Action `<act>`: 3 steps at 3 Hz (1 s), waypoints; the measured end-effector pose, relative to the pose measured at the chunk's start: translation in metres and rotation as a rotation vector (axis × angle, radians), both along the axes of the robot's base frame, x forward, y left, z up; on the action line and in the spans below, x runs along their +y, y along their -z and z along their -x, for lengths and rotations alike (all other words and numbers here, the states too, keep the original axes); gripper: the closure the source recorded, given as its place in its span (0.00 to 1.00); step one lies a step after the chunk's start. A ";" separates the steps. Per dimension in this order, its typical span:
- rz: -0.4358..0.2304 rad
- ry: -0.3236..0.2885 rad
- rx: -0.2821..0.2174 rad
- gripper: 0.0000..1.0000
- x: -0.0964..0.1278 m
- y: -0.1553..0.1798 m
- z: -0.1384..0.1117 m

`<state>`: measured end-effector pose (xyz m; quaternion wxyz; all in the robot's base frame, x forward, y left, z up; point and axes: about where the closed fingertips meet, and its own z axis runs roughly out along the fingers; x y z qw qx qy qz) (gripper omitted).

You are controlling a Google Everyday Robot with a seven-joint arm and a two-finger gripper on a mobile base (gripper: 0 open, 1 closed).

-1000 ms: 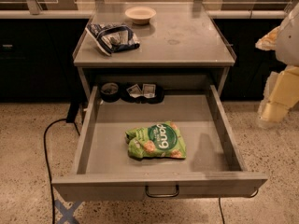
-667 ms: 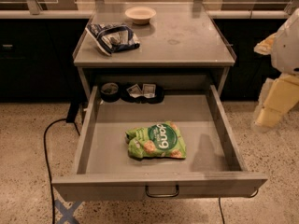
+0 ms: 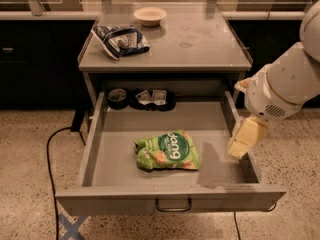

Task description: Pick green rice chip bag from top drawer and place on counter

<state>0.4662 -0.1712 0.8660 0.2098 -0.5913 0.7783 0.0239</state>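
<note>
The green rice chip bag (image 3: 166,150) lies flat in the middle of the open top drawer (image 3: 170,200), which is pulled out toward me. The grey counter (image 3: 195,39) is the table top above the drawer. My arm comes in from the right, and my gripper (image 3: 246,138) hangs over the drawer's right wall, to the right of the bag and apart from it. It holds nothing that I can see.
A dark blue and white bag (image 3: 120,40) lies on the counter's left side and a small beige bowl (image 3: 150,15) at its back. Dark small items (image 3: 142,99) sit at the back of the drawer. A black cable (image 3: 52,149) runs over the floor at the left.
My arm has swung in from the right edge toward the drawer, and the gripper now hangs over the drawer's right wall. The bag has not moved.
</note>
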 end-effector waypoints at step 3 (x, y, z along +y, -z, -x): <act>-0.141 -0.086 -0.006 0.00 0.066 0.019 -0.023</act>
